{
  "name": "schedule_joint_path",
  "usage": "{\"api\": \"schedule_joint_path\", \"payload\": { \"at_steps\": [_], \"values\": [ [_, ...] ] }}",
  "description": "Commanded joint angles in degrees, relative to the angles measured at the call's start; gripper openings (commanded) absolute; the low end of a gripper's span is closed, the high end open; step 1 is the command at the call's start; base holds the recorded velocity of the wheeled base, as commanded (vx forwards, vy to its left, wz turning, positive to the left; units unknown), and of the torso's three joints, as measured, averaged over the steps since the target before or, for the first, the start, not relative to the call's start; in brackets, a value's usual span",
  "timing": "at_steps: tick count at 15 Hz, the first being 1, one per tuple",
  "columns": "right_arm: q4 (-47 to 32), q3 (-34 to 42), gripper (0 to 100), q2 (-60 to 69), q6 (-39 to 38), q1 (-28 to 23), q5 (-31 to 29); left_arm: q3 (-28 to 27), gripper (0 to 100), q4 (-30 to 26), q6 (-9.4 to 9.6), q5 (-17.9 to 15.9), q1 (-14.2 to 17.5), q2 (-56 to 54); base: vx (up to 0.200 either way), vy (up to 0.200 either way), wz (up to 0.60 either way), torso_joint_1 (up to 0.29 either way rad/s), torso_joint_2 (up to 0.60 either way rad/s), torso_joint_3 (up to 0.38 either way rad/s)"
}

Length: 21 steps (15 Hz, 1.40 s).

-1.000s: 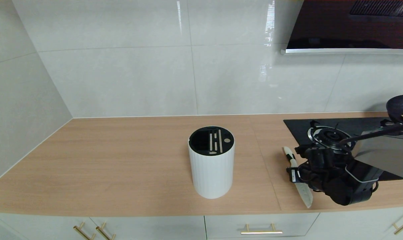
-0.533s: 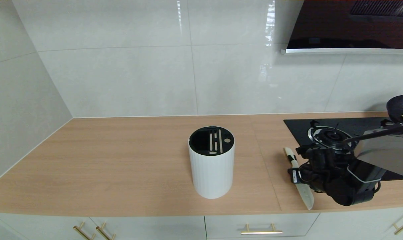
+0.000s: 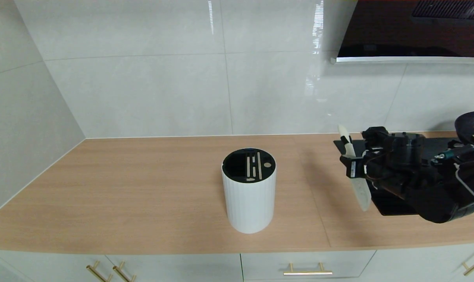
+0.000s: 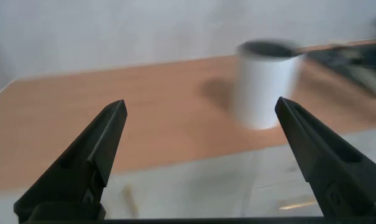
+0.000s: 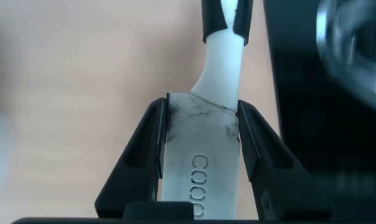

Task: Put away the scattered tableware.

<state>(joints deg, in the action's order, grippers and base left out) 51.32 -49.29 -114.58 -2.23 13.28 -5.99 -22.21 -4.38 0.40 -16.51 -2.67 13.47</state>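
my right gripper (image 3: pixel 353 167) clamped on knife (image 3: pixel 361 197) above counter (image 3: pixel 143 188) | left gripper (image 4: pixel 200 152) apart | knife block (image 3: pixel 248 196) unfilled, insertion left

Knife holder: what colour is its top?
Knife holder top is black, body white; best in head view.

Right claw (image 3: pixel 353 167) matte black, pale cable (image 3: pixel 465 184) looped at wrist (thin); left claw (image 4: pixel 199 109) black, wedge-shaped.

The ribbed white holder (image 3: pixel 249 199) had a black top, the knife (image 3: pixel 361 194) at its 3 o'clock was cream with black bands, and the counter (image 3: pixel 123 188) was pale wood-grain.
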Motion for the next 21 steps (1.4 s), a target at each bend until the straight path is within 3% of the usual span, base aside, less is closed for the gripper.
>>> {"api": "schedule_joint_path", "payload": {
  "at_steps": [1, 3, 5, 6, 7, 8, 10, 11, 12, 14, 15, 16, 19, 20, 21],
  "values": [
    [-3.3, -2.6, 0, 9.6, 0.5, 4.4, -0.3, -12.2, 100, 0.0, -0.05, -8.4, -1.4, 21.9, 0.000, 0.000, 0.00, 0.000, 0.00, 0.000],
    [-3.9, 0.3, 0, 13.6, 0.3, 11.0, -0.9, -16.0, 100, 9.0, -0.58, -8.7, -5.1, 37.8, 0.000, 0.000, 0.00, 0.000, 0.00, 0.000],
    [-3.7, 1.1, 0, 15.4, 0.2, 15.0, -3.6, -16.0, 100, 20.7, -1.98, -7.1, -8.6, 49.0, 0.000, 0.000, 0.00, 0.000, 0.00, 0.000],
    [-3.8, 1.2, 0, 15.8, 0.1, 15.8, -3.7, -15.5, 100, 22.8, -2.07, -6.4, -9.6, 51.1, 0.000, 0.000, 0.00, 0.000, 0.00, 0.000],
    [-3.9, 1.5, 0, 16.1, 0.1, 18.2, -4.1, -13.2, 100, 31.4, -2.34, -2.9, -11.6, 57.5, 0.000, 0.000, 0.00, 0.000, 0.00, 0.000],
    [-3.9, 1.5, 0, 16.3, 0.0, 20.3, -5.0, -12.9, 100, 36.2, -3.92, -0.7, -13.4, 61.9, 0.000, 0.000, 0.00, 0.000, 0.00, 0.000],
    [-3.8, 2.4, 0, 17.8, 0.0, 23.3, -6.6, -13.7, 100, 40.3, -5.24, 0.2, -16.5, 64.9, 0.000, 0.000, 0.00, 0.000, 0.00, 0.000],
    [-3.8, 3.1, 0, 19.0, 0.0, 27.7, -7.0, -15.5, 100, 42.0, -8.31, 0.1, -20.6, 67.1, 0.000, 0.000, 0.00, 0.000, 0.00, 0.000],
    [-3.8, 3.6, 0, 19.4, 0.0, 29.3, -7.1, -16.5, 100, 42.3, -10.69, 0.1, -22.4, 67.7, 0.000, 0.000, 0.00, 0.000, 0.00, 0.000],
    [-3.8, 5.2, 0, 19.3, 0.0, 34.2, -7.1, -21.0, 100, 43.8, -26.77, -0.2, -29.4, 69.8, 0.000, 0.000, 0.00, 0.000, 0.00, 0.000],
    [-3.7, 5.8, 0, 19.1, 0.1, 35.2, -7.0, -21.6, 100, 45.2, -32.04, -0.4, -31.1, 72.0, 0.000, 0.000, 0.00, 0.000, 0.00, 0.000],
    [-3.7, 6.0, 0, 18.7, 0.1, 36.2, -7.0, -21.8, 100, 47.4, -34.59, -0.4, -31.4, 74.4, 0.000, 0.000, 0.00, 0.000, 0.00, 0.000],
    [-3.6, 6.7, 0, 17.6, 0.0, 37.9, -7.0, -21.6, 100, 52.2, -35.73, 0.2, -31.5, 80.1, 0.000, 0.000, 0.00, 0.000, 0.00, 0.000],
    [-3.5, 6.7, 0, 17.0, 0.0, 38.6, -7.5, -21.7, 100, 53.5, -40.04, 0.2, -31.7, 81.8, 0.000, 0.000, 0.00, 0.000, 0.00, 0.000],
    [-3.5, 6.6, 0, 17.0, 0.0, 38.8, -8.0, -21.7, 100, 54.0, -42.41, 0.2, -32.0, 82.4, 0.000, 0.000, 0.00, 0.000, 0.00, 0.000]
  ]
}}
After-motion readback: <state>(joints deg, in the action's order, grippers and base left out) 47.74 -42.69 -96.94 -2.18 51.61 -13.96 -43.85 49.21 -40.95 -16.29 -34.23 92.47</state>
